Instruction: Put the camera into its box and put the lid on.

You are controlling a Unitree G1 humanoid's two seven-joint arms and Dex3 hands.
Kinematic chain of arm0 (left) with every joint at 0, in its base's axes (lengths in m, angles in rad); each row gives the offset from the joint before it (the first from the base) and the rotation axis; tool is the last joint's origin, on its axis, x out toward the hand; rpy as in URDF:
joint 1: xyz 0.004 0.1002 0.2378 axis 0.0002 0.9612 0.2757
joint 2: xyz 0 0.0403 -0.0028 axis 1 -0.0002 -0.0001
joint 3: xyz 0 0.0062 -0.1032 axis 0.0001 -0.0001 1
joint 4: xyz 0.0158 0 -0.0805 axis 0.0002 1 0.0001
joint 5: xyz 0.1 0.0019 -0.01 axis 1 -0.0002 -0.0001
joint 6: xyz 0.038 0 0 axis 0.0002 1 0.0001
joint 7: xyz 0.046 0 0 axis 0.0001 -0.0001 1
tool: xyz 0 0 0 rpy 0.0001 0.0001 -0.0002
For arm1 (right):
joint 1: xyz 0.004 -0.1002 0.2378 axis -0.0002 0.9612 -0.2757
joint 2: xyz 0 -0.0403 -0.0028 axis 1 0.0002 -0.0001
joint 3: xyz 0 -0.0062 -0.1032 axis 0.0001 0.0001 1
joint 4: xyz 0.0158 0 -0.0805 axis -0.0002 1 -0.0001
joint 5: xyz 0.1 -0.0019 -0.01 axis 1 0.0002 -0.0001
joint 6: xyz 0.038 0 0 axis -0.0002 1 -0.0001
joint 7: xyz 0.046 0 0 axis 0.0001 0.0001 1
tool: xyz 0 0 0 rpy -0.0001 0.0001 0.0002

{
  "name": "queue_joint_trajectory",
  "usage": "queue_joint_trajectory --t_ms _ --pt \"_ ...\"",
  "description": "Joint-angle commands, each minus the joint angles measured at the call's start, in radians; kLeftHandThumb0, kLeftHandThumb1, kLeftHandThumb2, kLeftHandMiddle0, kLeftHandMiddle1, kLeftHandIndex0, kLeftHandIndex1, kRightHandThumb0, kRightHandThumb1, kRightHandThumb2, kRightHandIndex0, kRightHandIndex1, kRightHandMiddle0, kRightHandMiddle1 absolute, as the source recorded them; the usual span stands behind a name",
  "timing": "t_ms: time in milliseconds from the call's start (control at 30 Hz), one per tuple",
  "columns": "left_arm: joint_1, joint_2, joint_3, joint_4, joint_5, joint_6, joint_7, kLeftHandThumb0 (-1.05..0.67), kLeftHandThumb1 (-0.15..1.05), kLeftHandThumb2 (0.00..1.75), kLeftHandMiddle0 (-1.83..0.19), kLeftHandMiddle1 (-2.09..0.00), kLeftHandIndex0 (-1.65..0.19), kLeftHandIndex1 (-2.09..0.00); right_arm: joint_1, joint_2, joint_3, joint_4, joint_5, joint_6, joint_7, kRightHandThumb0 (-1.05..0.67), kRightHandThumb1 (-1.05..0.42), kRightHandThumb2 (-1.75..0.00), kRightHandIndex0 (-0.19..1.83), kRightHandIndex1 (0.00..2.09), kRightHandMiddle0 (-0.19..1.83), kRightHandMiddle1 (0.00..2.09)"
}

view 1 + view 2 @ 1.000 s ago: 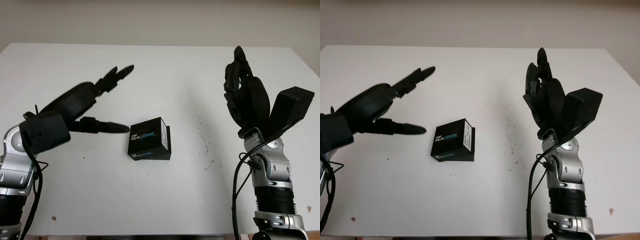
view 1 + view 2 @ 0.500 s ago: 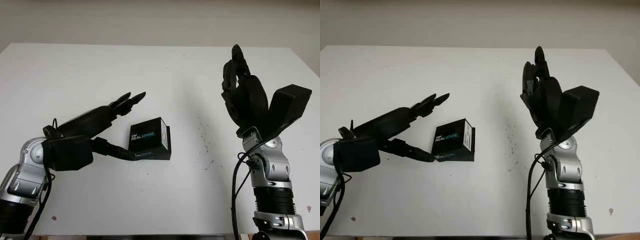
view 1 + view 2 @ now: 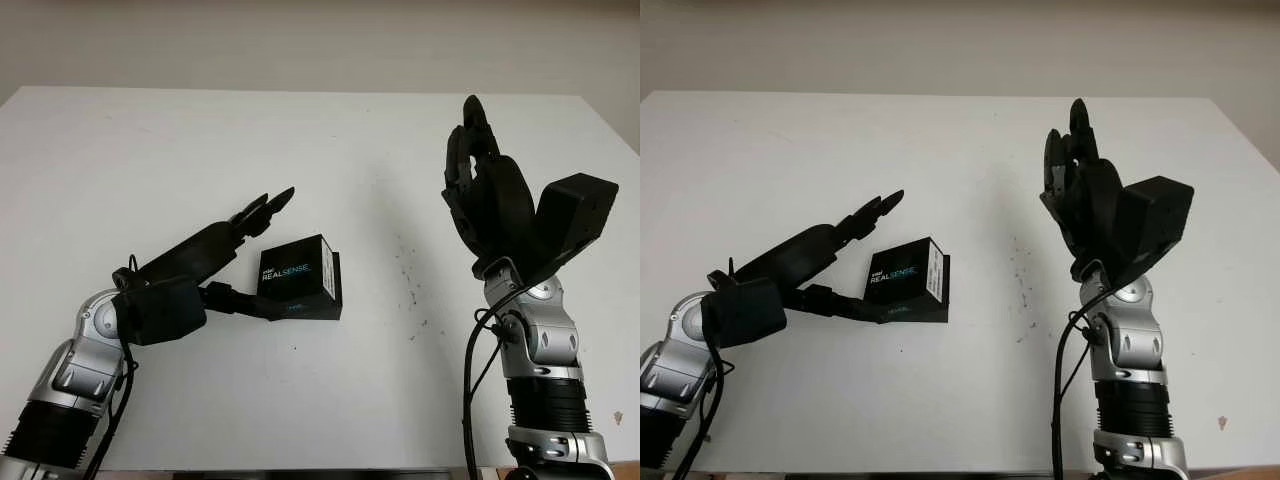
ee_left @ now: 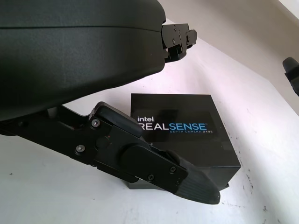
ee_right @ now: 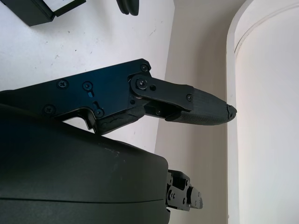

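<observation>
While its thumb hides the box (image 3: 298,279) base, left hand (image 3: 215,262) brackets it (unclasped).

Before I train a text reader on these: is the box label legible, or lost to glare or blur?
Left wrist view: white and blue lettering on the black cardboard box reads sharply, no glare. Left eye view: label legible but tiny; left hand beside the box casts soft shadow.

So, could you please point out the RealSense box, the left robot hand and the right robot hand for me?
RealSense box (image 3: 296,271), left eye view, on its printed lid.
Left robot hand (image 3: 205,262), left eye view, on the hand's middle, beside the box.
Right robot hand (image 3: 497,200), left eye view, on the raised palm.
</observation>
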Motion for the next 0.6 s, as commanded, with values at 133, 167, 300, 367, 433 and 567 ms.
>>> queue_joint_trajectory --t_ms 133,167,300,367,433,567 --pt "-0.002 0.012 -0.022 -0.014 0.022 -0.003 -0.014 -0.79 0.88 0.05 0.01 -0.07 0.13 -0.05 -0.006 -0.011 -0.004 -0.007 0.002 -0.001 0.012 -0.71 -1.05 -0.62 -0.19 0.03 -0.15 0.04" --pt "-0.002 0.014 -0.024 -0.016 0.022 -0.002 -0.021 -0.80 0.88 0.05 0.01 -0.07 0.13 -0.05 -0.006 -0.009 -0.005 -0.008 0.003 0.000 0.011 -0.71 -1.05 -0.62 -0.19 0.03 -0.15 0.04" --pt "-0.001 0.024 -0.029 -0.030 0.017 0.006 -0.051 -0.79 0.86 0.04 0.01 -0.06 0.12 -0.06 -0.006 -0.010 -0.007 -0.001 0.002 -0.012 0.016 -0.72 -1.05 -0.61 -0.18 0.03 -0.14 0.04" --pt "0.000 0.031 -0.031 -0.058 0.011 0.032 -0.078 -0.74 0.84 0.04 0.00 -0.06 0.12 -0.06 -0.007 -0.009 -0.008 -0.003 0.002 -0.004 0.013 -0.71 -1.05 -0.61 -0.18 0.04 -0.14 0.04" --pt "0.003 0.035 -0.031 -0.079 0.005 0.051 -0.097 -0.71 0.83 0.04 0.00 -0.06 0.11 -0.06 -0.008 -0.010 -0.007 -0.006 0.003 0.001 0.015 -0.71 -1.05 -0.61 -0.18 0.04 -0.14 0.04" --pt "0.007 0.039 -0.035 -0.096 0.014 0.058 -0.108 -0.70 0.83 0.05 0.01 -0.06 0.11 -0.06 -0.008 -0.012 -0.005 -0.009 0.003 0.002 0.019 -0.71 -1.05 -0.61 -0.18 0.04 -0.14 0.04"
